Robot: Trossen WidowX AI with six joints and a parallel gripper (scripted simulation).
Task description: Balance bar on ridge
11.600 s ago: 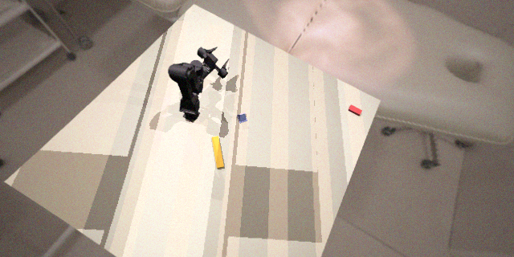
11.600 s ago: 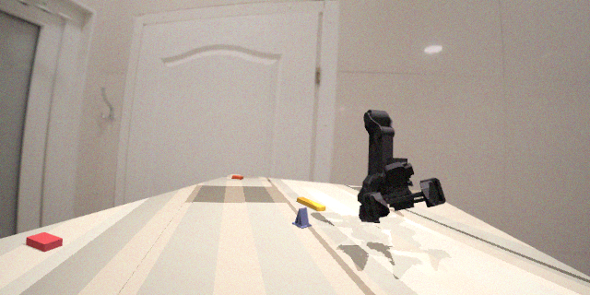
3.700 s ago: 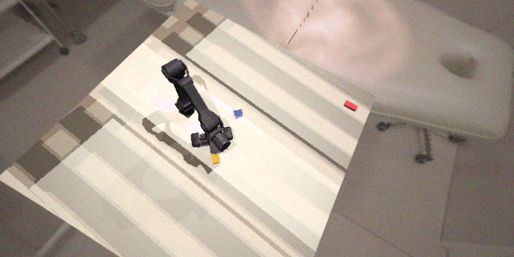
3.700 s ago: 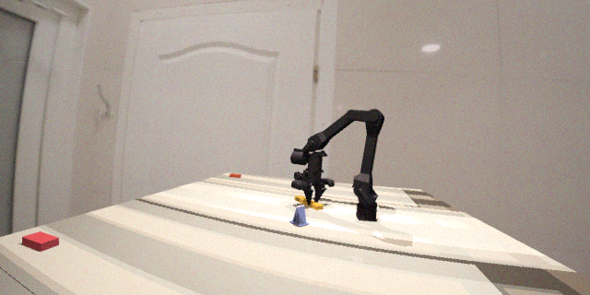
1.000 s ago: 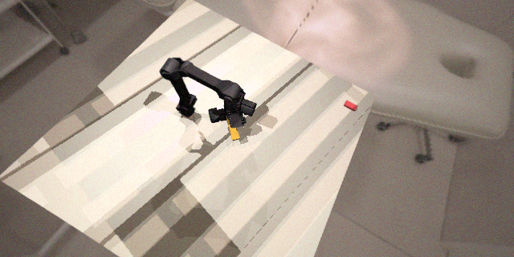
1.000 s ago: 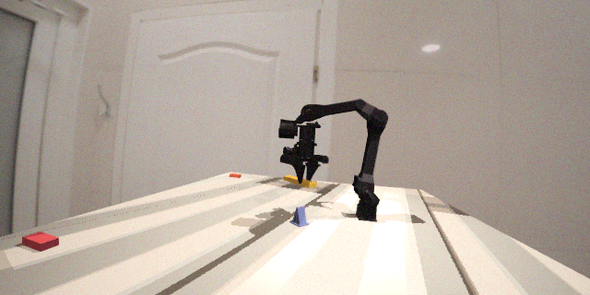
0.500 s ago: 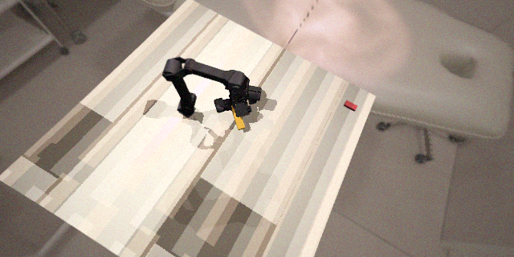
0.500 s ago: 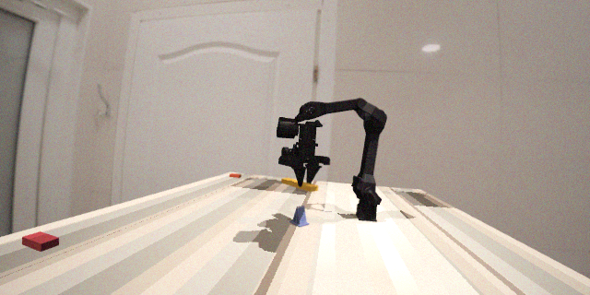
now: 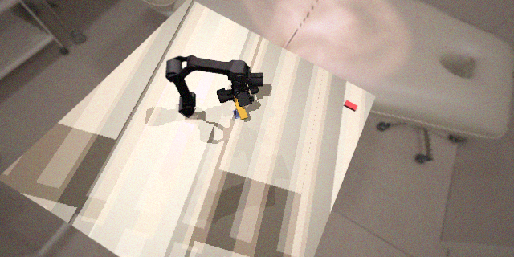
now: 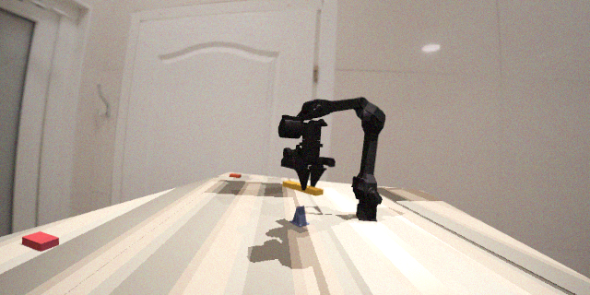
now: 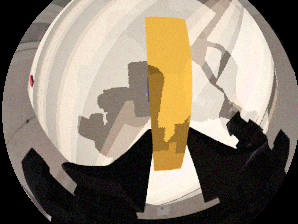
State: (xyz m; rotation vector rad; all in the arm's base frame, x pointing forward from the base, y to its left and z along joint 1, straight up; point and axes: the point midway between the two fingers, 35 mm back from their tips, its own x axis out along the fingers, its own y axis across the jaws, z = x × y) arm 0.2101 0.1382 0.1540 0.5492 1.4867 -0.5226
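Partway: yellow bar (image 9: 242, 111) (image 10: 314, 190) (image 11: 172, 75) pinched in claw (image 9: 238, 97) (image 10: 308, 187) (image 11: 169, 132), clear of table (image 9: 161, 161) (image 10: 221, 258) | blue ridge (image 9: 236, 114) (image 10: 300, 218) below, bar not on it; overlap from above partial | left, by my reading: centre; lower; level; release

Below the jaws of the gripper (image 9: 239, 99) (image 10: 308, 187) (image 11: 170, 135), open air separated the yellow bar (image 9: 242, 111) (image 10: 296, 186) (image 11: 169, 75) from the blue ridge (image 9: 235, 114) (image 10: 300, 218), the bar's intended support. A red block (image 9: 350, 105) (image 10: 41, 241) (image 11: 31, 80) lay well apart from them, obstructing nothing nearby.
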